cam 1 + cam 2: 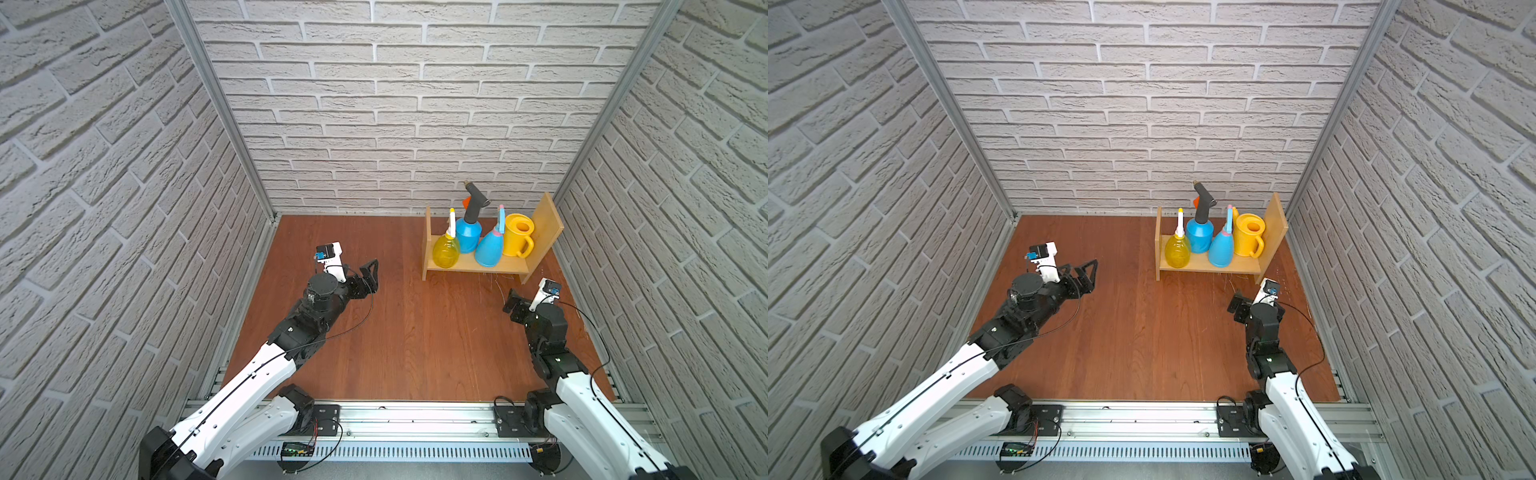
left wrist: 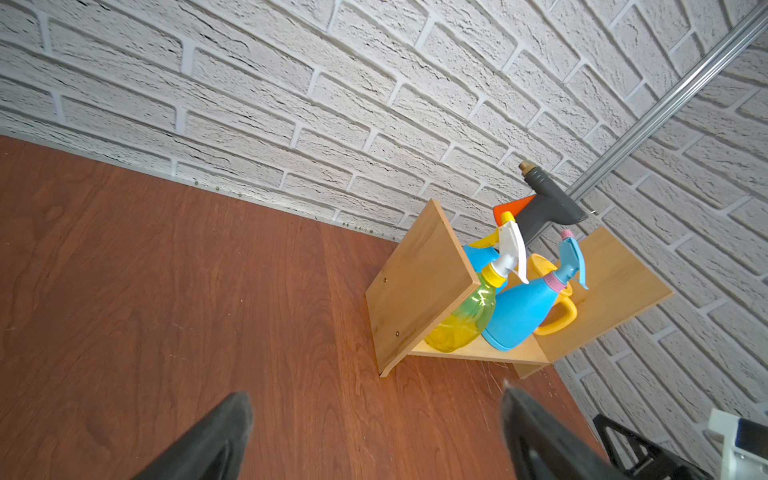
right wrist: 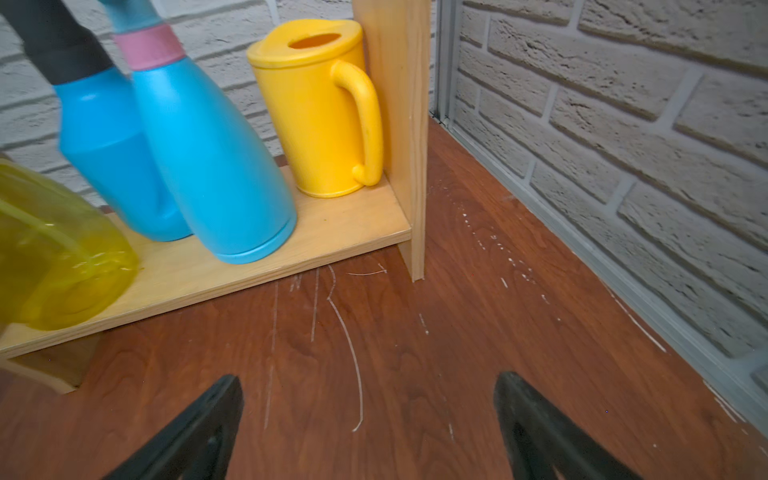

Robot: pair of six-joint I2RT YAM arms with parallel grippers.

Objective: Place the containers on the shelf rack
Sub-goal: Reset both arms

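brown wood of the table point(image 1: 395, 332) lies bare between the two arms, so i judge there is nothing more for you to pick up. at the left, the left gripper point(image 1: 371, 276) hangs over the table with its jaws wide apart and nothing in them. it is well apart from the rack and points toward it.

further right stands the shelf rack point(image 1: 546, 226), near the back wall, and all four containers are on its horizontal board. first comes the translucent yellow spray bottle point(image 1: 446, 251), just beside the left side board. then comes the blue pressure sprayer point(image 1: 468, 235), set further back, probably so that its tall black top does not block the front ones. the light-blue spray bottle point(image 1: 489, 249) seems to lean toward it; whether they touch i cannot tell. the yellow watering can point(image 1: 517, 239) is last, close to the right side board, with its handle turned to the front right, the easy side to grasp.

near the right foot of the rack, the right gripper point(image 1: 510, 301) is also spread wide and empty. the task looks finished to me.
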